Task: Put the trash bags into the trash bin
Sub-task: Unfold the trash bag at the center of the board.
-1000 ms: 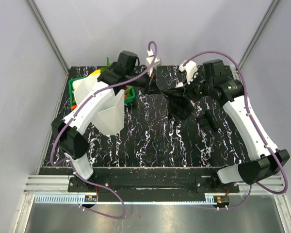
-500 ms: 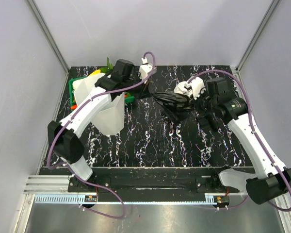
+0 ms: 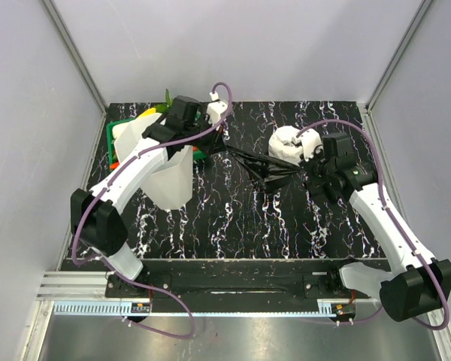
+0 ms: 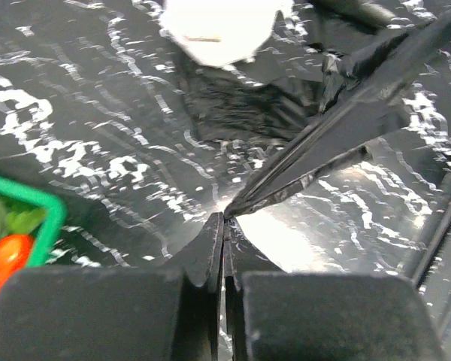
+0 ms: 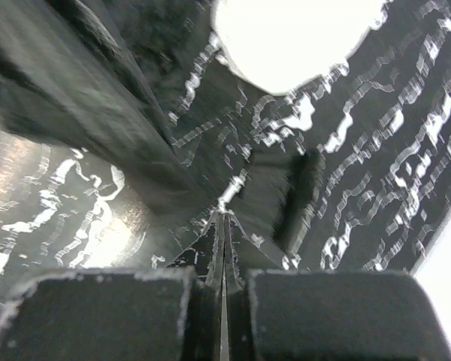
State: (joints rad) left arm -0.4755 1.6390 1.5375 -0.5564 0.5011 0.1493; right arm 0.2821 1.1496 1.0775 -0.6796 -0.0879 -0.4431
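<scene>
A black trash bag (image 3: 261,165) hangs stretched in a taut strip over the middle of the table, between my two grippers. My left gripper (image 3: 215,149) is shut on its left corner; the left wrist view shows the film (image 4: 338,128) running off from the shut fingertips (image 4: 224,219). My right gripper (image 3: 306,175) is shut on the other end, and the film (image 5: 90,90) rises up and left from its tips (image 5: 224,218). The white translucent trash bin (image 3: 173,180) stands upright to the left, partly under my left arm.
A white roll of plastic (image 3: 286,142) lies on the table behind the bag, also in both wrist views (image 4: 218,26) (image 5: 293,37). A green basket (image 3: 122,140) of toy vegetables stands behind the bin at the back left. The table top is black marble-patterned.
Both grippers moved apart, the left toward the bin and the right toward the near right. The bunched bag has been drawn out into a taut strip, and the white roll now shows.
</scene>
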